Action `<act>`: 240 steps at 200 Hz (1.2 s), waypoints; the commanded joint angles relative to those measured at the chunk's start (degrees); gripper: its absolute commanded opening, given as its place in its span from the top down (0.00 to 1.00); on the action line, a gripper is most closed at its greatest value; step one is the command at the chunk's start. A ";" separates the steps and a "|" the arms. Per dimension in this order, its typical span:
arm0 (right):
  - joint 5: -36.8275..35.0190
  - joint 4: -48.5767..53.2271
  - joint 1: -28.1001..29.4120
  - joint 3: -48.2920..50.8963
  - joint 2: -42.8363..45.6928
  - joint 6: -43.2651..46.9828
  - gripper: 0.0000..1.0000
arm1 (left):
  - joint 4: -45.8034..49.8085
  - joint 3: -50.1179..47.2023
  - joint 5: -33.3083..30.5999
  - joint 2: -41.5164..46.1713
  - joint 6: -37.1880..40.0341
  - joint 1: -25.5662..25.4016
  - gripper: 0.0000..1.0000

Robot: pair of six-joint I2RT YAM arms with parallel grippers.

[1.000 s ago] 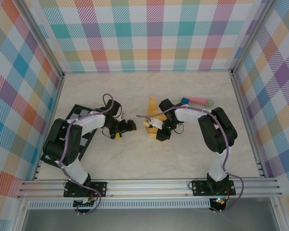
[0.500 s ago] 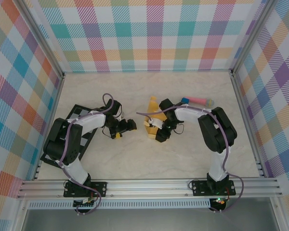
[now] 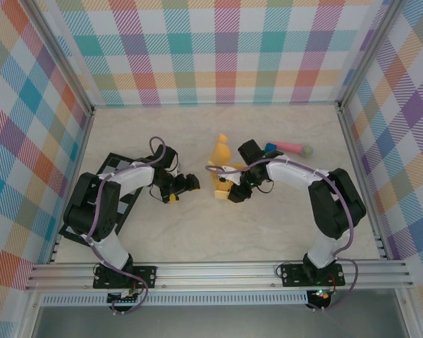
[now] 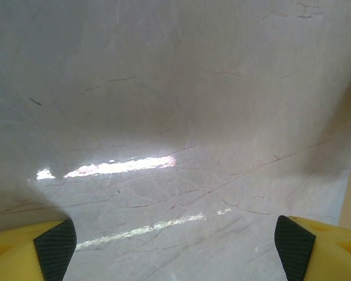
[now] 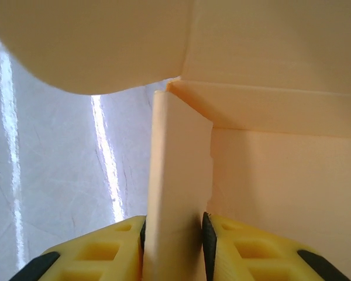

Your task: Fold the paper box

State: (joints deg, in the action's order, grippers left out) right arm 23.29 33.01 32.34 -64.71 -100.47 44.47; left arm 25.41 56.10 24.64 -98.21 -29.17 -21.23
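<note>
Top external view: right arm stretched out, paper box higher in frame

Against the picture from a second ago, we see the right arm's elbow swung out toward the right edge of the frame. The yellow-orange thin-card paper box (image 3: 221, 163) now stands a little higher, just right of centre, and its tall flap reaches further up. The right gripper (image 3: 234, 191) is at the box's lower right side, touching it. The left arm has not shifted. The left gripper (image 3: 185, 187) is to the left of the paper box, near it but apart. A pink stick with a blue end (image 3: 289, 147) lies to the upper right of the box. A black-and-white checkered board (image 3: 116, 165) lies under the left arm at the left of the frame.

From the right wrist camera we get what the overhead picture cannot show. An upright card flap of the paper box rises between the two yellow fingers (image 5: 93, 257), with the dark pads against it on either side, so the right gripper is clamped on that flap. Wider card panels fill the top and right of that frame.

From the left wrist camera we see black-padded fingertips (image 4: 55, 249) in the lower corners, set wide apart, with bare pale marble table (image 4: 164, 117) between them. A thin strip of yellow-orange card runs down the right edge of that frame.
</note>
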 commanded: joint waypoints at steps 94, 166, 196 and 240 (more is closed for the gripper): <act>4.84 -5.02 1.50 4.21 2.53 10.57 0.59 | -11.05 0.43 2.71 -2.16 1.36 0.75 0.09; 3.29 -0.21 3.87 -3.89 -6.18 13.63 0.61 | -12.74 -1.27 3.48 -2.28 -0.01 1.02 0.09; 1.37 0.69 3.87 -4.76 -7.78 13.53 0.65 | -13.27 -1.85 3.92 -2.51 -0.32 1.28 0.09; -0.21 1.35 3.95 -5.94 -8.88 11.67 0.75 | -13.41 -1.71 4.30 -2.66 -0.44 1.55 0.09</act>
State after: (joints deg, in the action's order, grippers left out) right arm 23.33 31.90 36.05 -68.10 -108.07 56.42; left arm 21.98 55.22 28.10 -98.56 -30.48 -19.68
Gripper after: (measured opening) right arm 0.264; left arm 0.910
